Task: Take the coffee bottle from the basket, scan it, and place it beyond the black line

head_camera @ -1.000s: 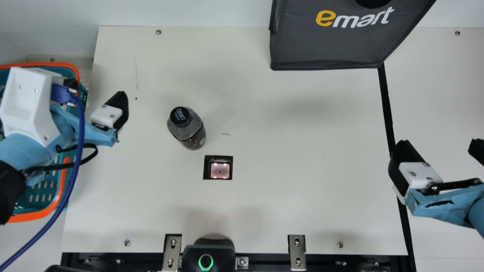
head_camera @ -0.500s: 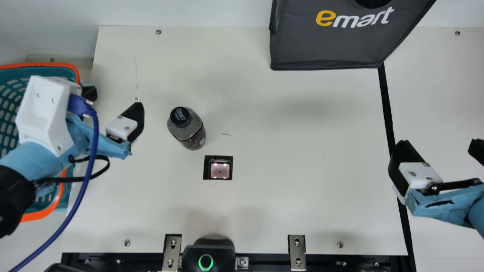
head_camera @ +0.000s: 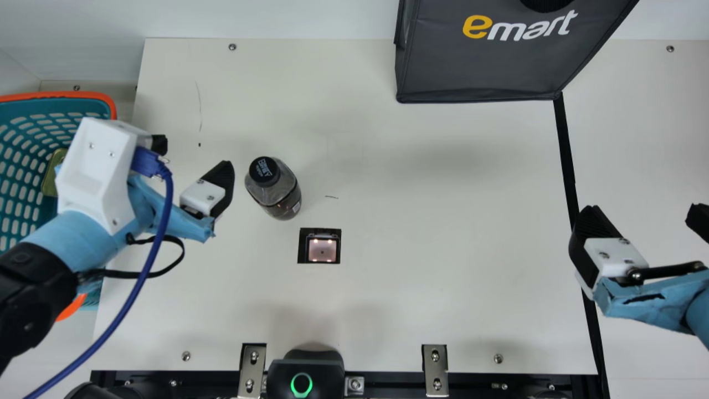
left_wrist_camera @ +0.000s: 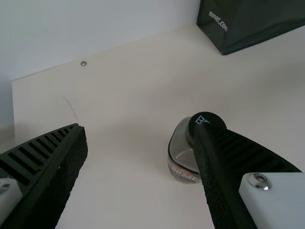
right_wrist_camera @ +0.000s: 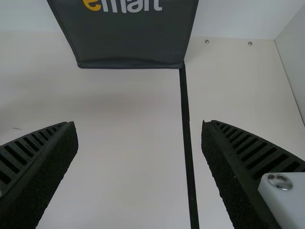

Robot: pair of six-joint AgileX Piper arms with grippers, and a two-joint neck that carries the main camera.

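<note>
Shifting nearer the lit square scanner window [head_camera: 322, 251], the black-fingered left gripper [head_camera: 191, 155] gapes wide and empty, like the right gripper [right_wrist_camera: 138, 125], and should squarely straddle the clear, black-capped coffee bottle [head_camera: 278, 193], upright beyond and left of that window, before closing.

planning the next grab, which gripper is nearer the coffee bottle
Left. The left gripper is open just left of the coffee bottle in the main view; the right gripper is far across the table, at the black line.
</note>
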